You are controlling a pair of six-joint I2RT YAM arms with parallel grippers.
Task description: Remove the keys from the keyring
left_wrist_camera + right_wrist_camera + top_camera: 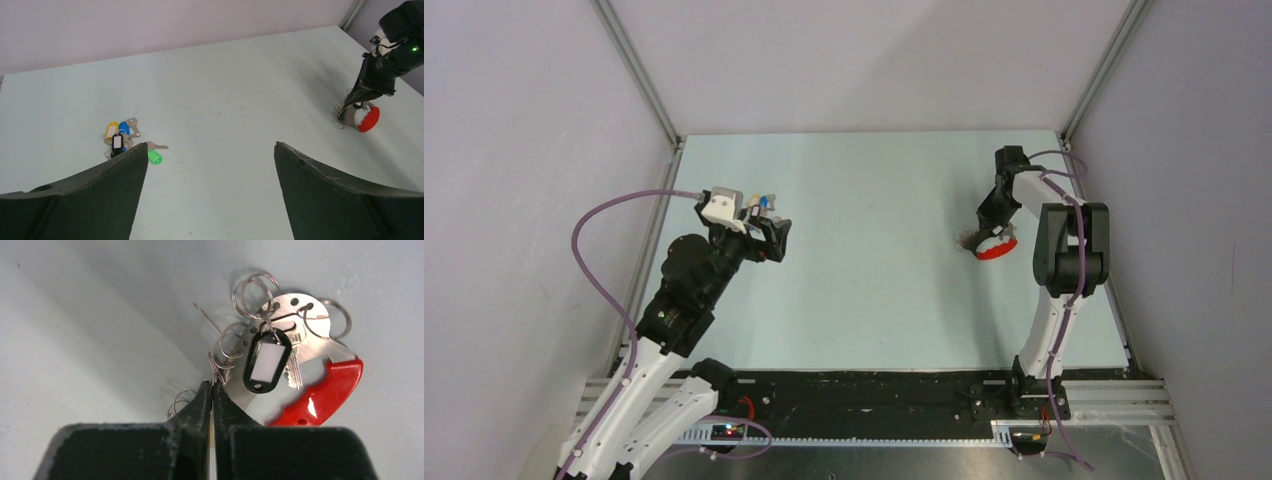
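Note:
The keyring [325,395] is a silver plate with a bright red curved edge, lying on the table at the right [997,249]. Several thin wire rings [252,290] hang from it, along with a silver key [294,371] and a black tag with a white label [267,362]. My right gripper [212,386] is shut, and its tips pinch one wire ring at the plate's left edge. A loose bunch of keys [122,137] with yellow, blue, black and green tags lies at the left. My left gripper [211,145] hangs open above the table beside them, holding nothing.
The pale table [874,300] is walled on three sides. The right arm [1064,240] reaches down over the keyring near the right wall. A black rail [874,395] runs along the near edge.

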